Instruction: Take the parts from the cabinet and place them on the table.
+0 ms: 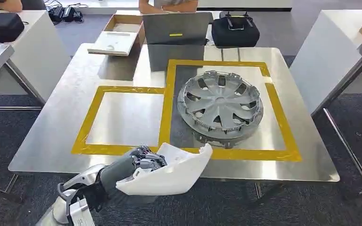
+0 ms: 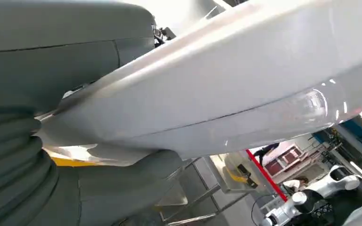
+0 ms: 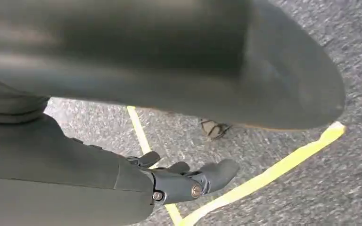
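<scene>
1. White moulded part [image 1: 169, 174]: a curved, glossy shell, held by the left hand [image 1: 143, 160] at the near edge of the bench [image 1: 66, 122], just near of the left yellow-taped square [image 1: 122, 117]. It is off the surface, not yet set down.
2. Handling, by judgement: thin plastic, light and fairly stiff, with a slick skin likely to slide in a loose hold. The rim or inner ribs look the surest place to take it.
3. Left fingers [image 1: 146, 157]: curled against the shell's left end; the left wrist view shows the thumb [image 2: 122, 188] under the part.
4. Right hand [image 3: 184, 181]: hanging over carpet, fingers loosely apart, holding nothing.
5. Wheel cover [image 1: 220, 104]: silver, lying in the right taped square.
6. Obscured: the shell's underside, the exact finger contact, the cabinet.
</scene>
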Motion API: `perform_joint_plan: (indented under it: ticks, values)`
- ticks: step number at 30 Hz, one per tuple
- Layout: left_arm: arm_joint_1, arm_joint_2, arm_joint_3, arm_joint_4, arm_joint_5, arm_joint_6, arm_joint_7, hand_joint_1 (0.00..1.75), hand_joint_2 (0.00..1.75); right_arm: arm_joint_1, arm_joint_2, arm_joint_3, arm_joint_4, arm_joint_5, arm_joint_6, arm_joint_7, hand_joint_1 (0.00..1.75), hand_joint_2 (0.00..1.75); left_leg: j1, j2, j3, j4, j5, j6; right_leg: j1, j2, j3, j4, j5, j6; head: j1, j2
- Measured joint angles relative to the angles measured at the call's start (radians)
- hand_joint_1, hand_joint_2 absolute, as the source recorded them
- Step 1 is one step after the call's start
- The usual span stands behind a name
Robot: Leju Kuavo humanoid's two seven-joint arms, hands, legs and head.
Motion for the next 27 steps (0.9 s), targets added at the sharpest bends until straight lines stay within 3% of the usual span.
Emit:
perform_joint_plan:
  ticks: [1,3,4,5,7,8,9,10,12,13,14,15,16,17,18,23,25,27]
  values:
    - [0.003,0.001,0.000,0.000,-0.002,0.001,-0.001,1.75,1.75,0.000,0.000,0.000,0.000,0.000,0.000,-0.001,0.00,0.00,0.001,0.000,0.019,0.003,0.005,-0.008,-0.001,0.001,0.004,-0.004,-0.004,-0.010,0.001,0.000]
    - [0.006,0.001,0.000,-0.003,-0.005,0.007,-0.011,1.75,1.75,-0.003,0.000,0.000,0.000,0.002,0.001,-0.005,0.00,0.00,0.002,0.003,0.012,0.016,0.010,-0.018,-0.005,0.002,0.025,-0.012,-0.011,-0.026,0.000,0.000]
    - [0.013,0.002,0.000,-0.004,-0.009,0.014,-0.019,1.75,1.75,-0.002,0.000,0.000,0.000,0.006,0.002,-0.006,0.00,0.00,0.003,0.006,0.002,0.053,0.008,-0.020,-0.006,0.001,0.037,-0.016,-0.017,-0.034,-0.001,0.000]
    - [0.018,0.004,0.000,-0.008,-0.017,0.027,-0.031,1.75,1.75,-0.002,0.000,0.000,0.000,0.011,0.005,-0.007,0.00,0.00,0.003,0.007,-0.032,0.113,-0.010,-0.022,-0.006,0.001,0.044,-0.018,-0.023,-0.041,-0.008,0.000]
    - [0.031,0.006,0.002,-0.013,-0.042,0.059,-0.049,1.75,1.75,-0.003,0.000,0.000,0.000,0.012,0.009,-0.008,0.00,0.00,0.004,0.008,-0.121,0.246,-0.087,-0.027,-0.005,0.001,0.054,-0.018,-0.036,-0.044,-0.011,0.000]
    - [0.038,0.007,0.003,-0.015,-0.049,0.067,-0.053,1.75,1.75,-0.002,0.000,0.000,0.000,0.012,0.010,-0.008,0.00,0.00,0.004,0.008,-0.156,0.286,-0.113,-0.028,-0.003,0.001,0.061,-0.017,-0.043,-0.044,-0.012,0.000]
    - [0.043,0.010,0.003,-0.016,-0.053,0.070,-0.055,1.75,1.75,-0.002,0.000,0.000,0.000,0.012,0.011,-0.007,0.00,0.00,0.004,0.008,-0.172,0.288,-0.105,-0.028,-0.003,0.001,0.067,-0.017,-0.049,-0.043,-0.013,0.000]
    - [0.047,0.011,0.004,-0.018,-0.055,0.072,-0.057,1.75,1.75,-0.002,0.000,0.000,0.000,0.012,0.011,-0.007,0.00,0.00,0.004,0.008,-0.171,0.254,-0.066,-0.026,-0.003,0.002,0.076,-0.016,-0.056,-0.042,-0.013,0.000]
    - [0.051,0.011,0.004,-0.022,-0.057,0.072,-0.058,1.75,1.75,-0.002,0.000,0.000,0.000,0.014,0.013,-0.007,0.00,0.00,0.003,0.009,-0.124,0.095,0.061,-0.021,-0.003,0.002,0.096,-0.014,-0.069,-0.038,-0.014,0.000]
    - [0.051,0.013,0.004,-0.025,-0.057,0.072,-0.058,1.75,1.75,-0.002,0.000,0.000,0.000,0.015,0.013,-0.007,0.00,0.00,0.003,0.011,-0.105,0.020,0.108,-0.017,-0.003,0.002,0.102,-0.014,-0.075,-0.033,-0.015,0.000]
    - [0.051,0.015,0.005,-0.025,-0.057,0.073,-0.059,1.75,1.75,-0.003,0.000,0.000,0.000,0.015,0.013,-0.007,0.00,0.00,-0.005,0.014,-0.106,0.007,0.068,-0.014,0.001,0.003,0.103,-0.011,-0.078,-0.028,-0.015,0.000]
    - [0.053,0.015,0.005,-0.026,-0.057,0.074,-0.059,1.75,1.75,-0.005,0.000,0.000,0.000,0.015,0.014,-0.007,0.00,0.00,-0.005,0.015,-0.105,0.011,0.066,-0.006,0.001,0.002,0.099,-0.011,-0.080,-0.021,-0.018,0.000]
    - [0.055,0.015,0.005,-0.029,-0.057,0.074,-0.059,1.75,1.75,-0.005,0.000,0.000,0.000,0.015,0.014,-0.007,0.00,0.00,-0.004,0.015,-0.102,0.007,0.091,-0.002,0.002,0.002,0.100,-0.012,-0.084,-0.015,-0.018,0.000]
    - [0.057,0.017,0.005,-0.030,-0.057,0.074,-0.059,1.75,1.75,-0.005,-0.001,0.000,0.000,0.015,0.013,-0.007,0.00,0.00,-0.001,0.014,-0.100,0.005,0.096,-0.008,0.006,-0.001,0.103,-0.009,-0.091,-0.030,-0.016,0.000]
    - [0.057,0.017,0.005,-0.031,-0.057,0.074,-0.059,1.75,1.75,-0.005,-0.001,0.000,0.000,0.015,0.013,-0.007,0.00,0.00,-0.002,0.013,-0.100,0.006,0.095,-0.007,0.006,0.001,0.103,-0.009,-0.085,-0.036,-0.016,0.000]
    - [0.057,0.017,0.005,-0.034,-0.058,0.074,-0.059,1.75,1.75,-0.005,-0.001,0.000,0.000,0.016,0.013,-0.007,0.00,0.00,-0.003,0.013,-0.098,0.006,0.088,0.004,0.006,0.001,0.112,-0.025,-0.084,-0.028,-0.014,0.000]
    - [0.057,0.017,0.005,-0.034,-0.058,0.074,-0.059,1.75,1.75,-0.005,-0.001,0.000,0.000,0.015,0.013,-0.007,0.00,0.00,-0.003,0.013,-0.098,0.006,0.087,0.006,0.005,0.001,0.115,-0.028,-0.085,-0.014,-0.014,0.000]
    - [0.057,0.017,0.005,-0.034,-0.058,0.074,-0.059,1.75,1.75,-0.005,-0.001,0.000,0.000,0.015,0.013,-0.007,0.00,0.00,-0.004,0.013,-0.098,0.006,0.086,0.008,0.005,0.001,0.116,-0.030,-0.084,-0.012,-0.014,0.000]
